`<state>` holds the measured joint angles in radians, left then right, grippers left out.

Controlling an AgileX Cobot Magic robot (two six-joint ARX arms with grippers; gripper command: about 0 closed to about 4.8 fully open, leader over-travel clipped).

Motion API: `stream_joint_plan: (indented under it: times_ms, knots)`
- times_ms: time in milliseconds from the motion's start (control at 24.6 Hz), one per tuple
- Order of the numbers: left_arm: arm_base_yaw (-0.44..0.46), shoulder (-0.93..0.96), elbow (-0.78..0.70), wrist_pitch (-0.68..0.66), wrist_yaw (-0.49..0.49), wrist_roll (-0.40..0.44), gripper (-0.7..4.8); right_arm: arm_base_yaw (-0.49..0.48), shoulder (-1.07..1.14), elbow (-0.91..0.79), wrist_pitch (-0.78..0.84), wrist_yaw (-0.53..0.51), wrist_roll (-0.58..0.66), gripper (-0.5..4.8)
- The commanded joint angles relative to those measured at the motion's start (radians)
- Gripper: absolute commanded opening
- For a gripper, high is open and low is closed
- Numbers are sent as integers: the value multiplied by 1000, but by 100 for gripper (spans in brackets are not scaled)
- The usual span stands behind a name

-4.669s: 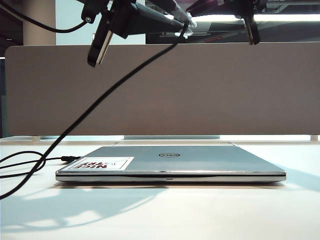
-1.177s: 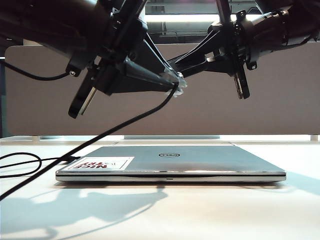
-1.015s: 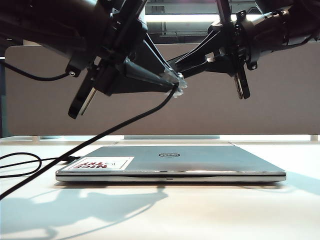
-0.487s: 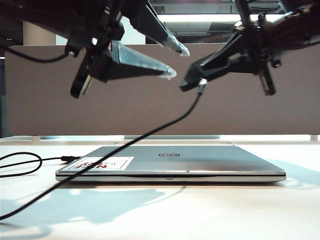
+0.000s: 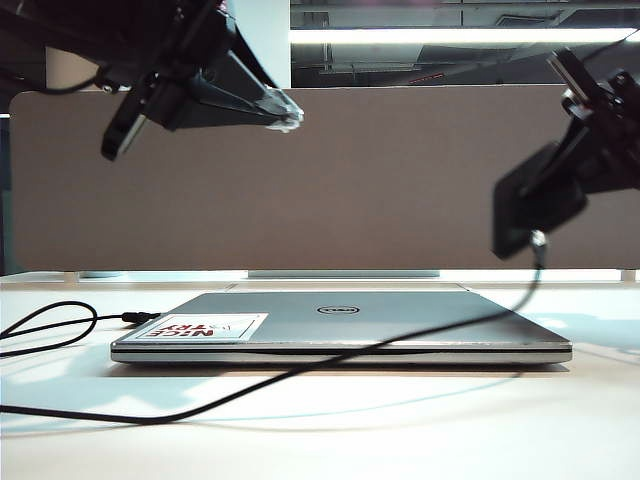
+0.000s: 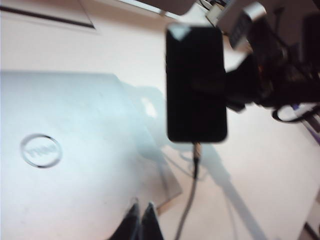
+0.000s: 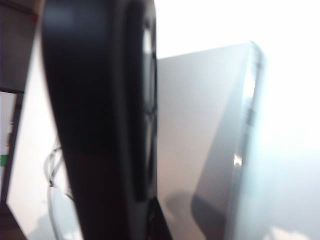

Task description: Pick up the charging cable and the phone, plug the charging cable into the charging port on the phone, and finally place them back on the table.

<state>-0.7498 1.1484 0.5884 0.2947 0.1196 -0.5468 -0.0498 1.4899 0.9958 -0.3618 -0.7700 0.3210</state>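
Exterior view: the left tool (image 5: 285, 108) hangs empty, tips pressed together, above the laptop (image 5: 340, 325). Off to its right the right tool (image 5: 560, 185) clamps the phone (image 5: 535, 210), from whose lower edge the charging cable (image 5: 300, 375) trails across the bench (image 5: 400, 430).

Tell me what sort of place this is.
Probably an office desk: a broad white table, a closed silver Dell laptop, a grey-brown divider panel behind it, and strip ceiling lights beyond.
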Motion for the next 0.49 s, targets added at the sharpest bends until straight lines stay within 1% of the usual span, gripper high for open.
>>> stream_joint_plan:
  times_ms: [41,122,162,325,365,487]
  knots:
    - [43,-5,39,-51,1,51,-5,-37,-8,10,-70,13,-74,-5]
    - [55,-5,47,-50,1,51,-6,-48,-8,11,-99,32,-98,-5]
    - [57,-5,48,-47,1,53,-6,-66,-3,22,-134,40,-132,-5]
    - [57,-5,47,-53,1,53,-6,-80,21,72,-217,48,-194,-5]
    - [57,-5,47,-53,1,53,-6,-82,51,121,-289,66,-246,-5]
    - [57,-5,47,-53,1,53,-6,-82,110,205,-398,79,-310,-5]
